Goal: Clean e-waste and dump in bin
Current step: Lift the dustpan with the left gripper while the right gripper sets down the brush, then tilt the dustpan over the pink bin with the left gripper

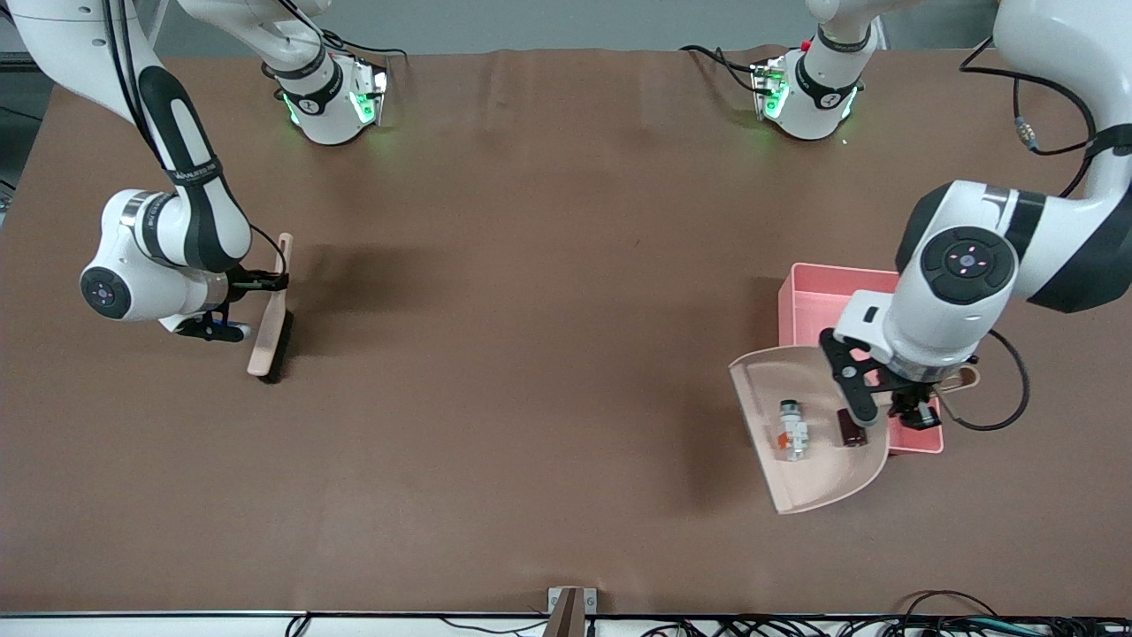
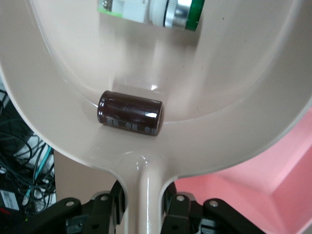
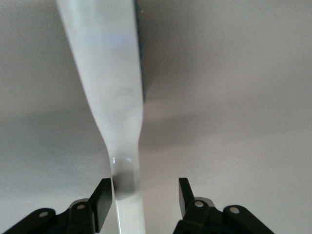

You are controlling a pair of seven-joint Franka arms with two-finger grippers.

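Observation:
My left gripper [image 1: 915, 402] [image 2: 142, 209] is shut on the handle of the beige dustpan [image 1: 800, 491] [image 2: 243, 97]. It holds the pan up over the table, with its handle end over the pink bin [image 1: 822, 283] [image 2: 253, 195]. Both pieces of e-waste lie in the pan: a white-grey part with a green label [image 1: 790, 429] [image 2: 151, 12] and a dark maroon cylinder [image 1: 851, 427] [image 2: 130, 112]. My right gripper [image 1: 263, 283] [image 3: 146, 195] is open at the right arm's end of the table. The beige brush [image 1: 270, 327] [image 3: 112, 87] handle stands between its fingers, against one of them.
The two robot bases [image 1: 336, 102] [image 1: 809, 97] stand along the table's edge farthest from the front camera. A small bracket [image 1: 570, 606] sits at the nearest edge. Cables [image 1: 884, 624] run along that edge.

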